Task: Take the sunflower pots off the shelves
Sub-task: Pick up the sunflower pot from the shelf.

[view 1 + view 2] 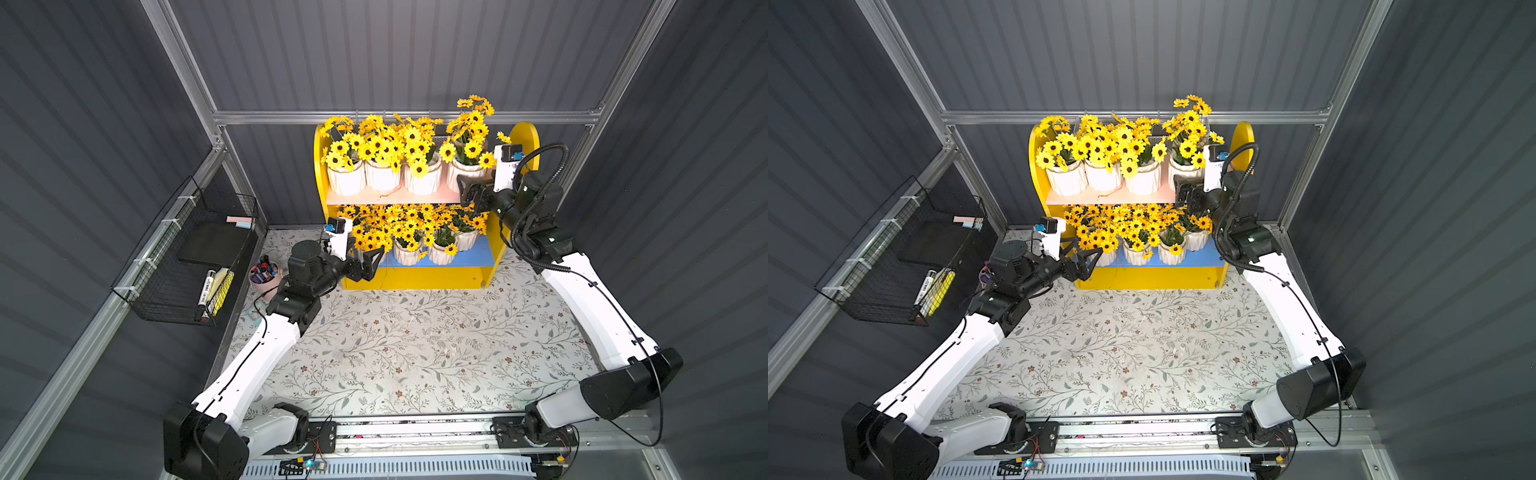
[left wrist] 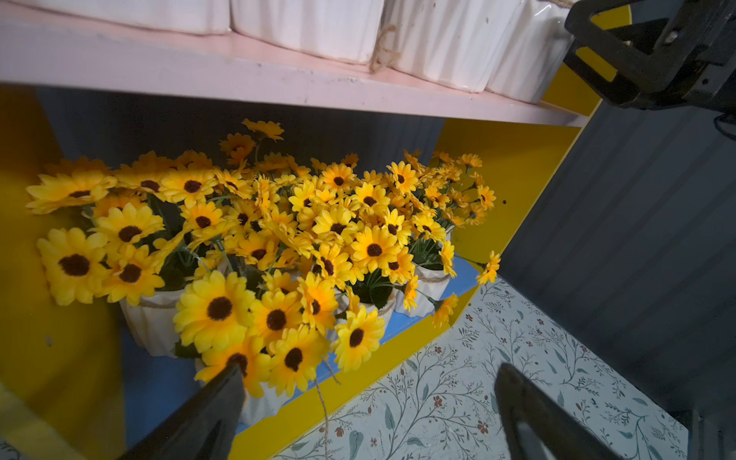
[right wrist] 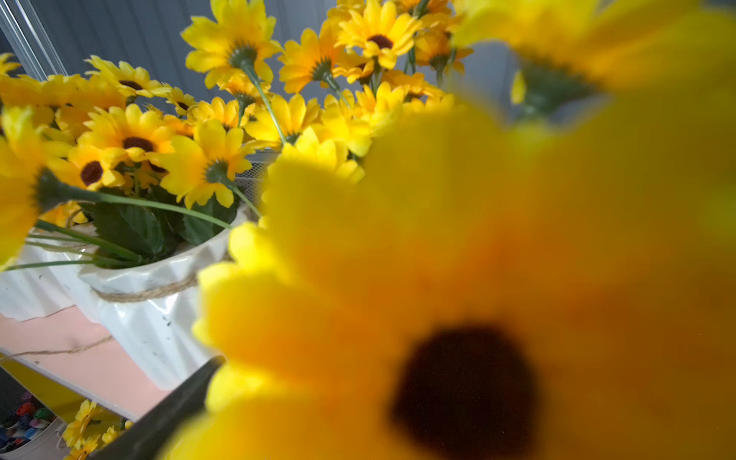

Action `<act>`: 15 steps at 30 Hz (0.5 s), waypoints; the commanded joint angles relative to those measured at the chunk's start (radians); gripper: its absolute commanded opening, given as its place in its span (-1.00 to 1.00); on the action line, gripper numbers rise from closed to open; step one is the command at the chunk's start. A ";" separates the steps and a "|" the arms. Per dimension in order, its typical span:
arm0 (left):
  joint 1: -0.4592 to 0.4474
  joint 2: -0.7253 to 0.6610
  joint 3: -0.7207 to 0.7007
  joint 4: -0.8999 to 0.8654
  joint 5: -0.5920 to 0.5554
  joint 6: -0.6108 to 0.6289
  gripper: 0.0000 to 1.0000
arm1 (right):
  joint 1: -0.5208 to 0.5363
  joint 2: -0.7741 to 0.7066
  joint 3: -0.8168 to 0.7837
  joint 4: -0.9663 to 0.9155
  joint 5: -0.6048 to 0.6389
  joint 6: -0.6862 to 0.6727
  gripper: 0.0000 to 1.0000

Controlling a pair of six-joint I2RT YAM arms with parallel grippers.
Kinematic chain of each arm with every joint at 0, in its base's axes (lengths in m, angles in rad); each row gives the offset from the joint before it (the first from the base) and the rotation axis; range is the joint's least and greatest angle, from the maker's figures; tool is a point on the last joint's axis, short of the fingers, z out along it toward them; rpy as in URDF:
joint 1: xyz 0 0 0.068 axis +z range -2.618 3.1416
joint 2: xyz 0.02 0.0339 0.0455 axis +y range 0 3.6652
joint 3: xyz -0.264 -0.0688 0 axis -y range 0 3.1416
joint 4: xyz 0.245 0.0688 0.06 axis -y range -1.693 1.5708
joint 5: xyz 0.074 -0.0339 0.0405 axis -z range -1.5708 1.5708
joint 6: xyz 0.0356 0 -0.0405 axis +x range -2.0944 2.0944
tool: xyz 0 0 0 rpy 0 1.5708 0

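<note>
Blurred sunflower bloom (image 3: 478, 318) fills my right wrist view. My left wrist view shows the left gripper (image 2: 370, 370), spread and empty, before the lower sunflower pots (image 2: 153, 322). The right gripper (image 1: 469, 193), jaws parted, is beside the rightmost upper pot (image 1: 457, 168). The shelves (image 1: 415, 280) stand on a floral tablecloth (image 1: 415, 353) between grey ribbed walls (image 1: 374, 54).

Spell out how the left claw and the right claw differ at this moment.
The left claw sits low, at the blue lower board; the right claw is high, at the pink upper board. The left claw is at the shelves' left end, the right claw at their right end. Both stand open, and neither holds anything.
</note>
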 commanded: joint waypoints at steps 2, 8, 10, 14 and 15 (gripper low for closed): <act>-0.001 -0.017 -0.008 0.015 0.008 0.000 0.99 | -0.005 0.040 0.076 0.017 -0.044 0.003 0.98; -0.001 -0.029 -0.010 0.011 0.003 0.004 0.99 | -0.006 0.074 0.119 0.005 -0.020 0.004 0.98; -0.001 -0.030 -0.011 0.010 0.004 0.006 0.99 | -0.006 0.079 0.119 0.016 -0.018 0.004 0.98; 0.000 -0.033 -0.010 0.010 0.002 0.010 0.99 | -0.006 0.102 0.148 0.005 -0.005 -0.004 0.98; 0.000 -0.034 -0.010 0.010 0.004 0.009 0.99 | -0.006 0.105 0.151 0.005 0.001 -0.003 0.98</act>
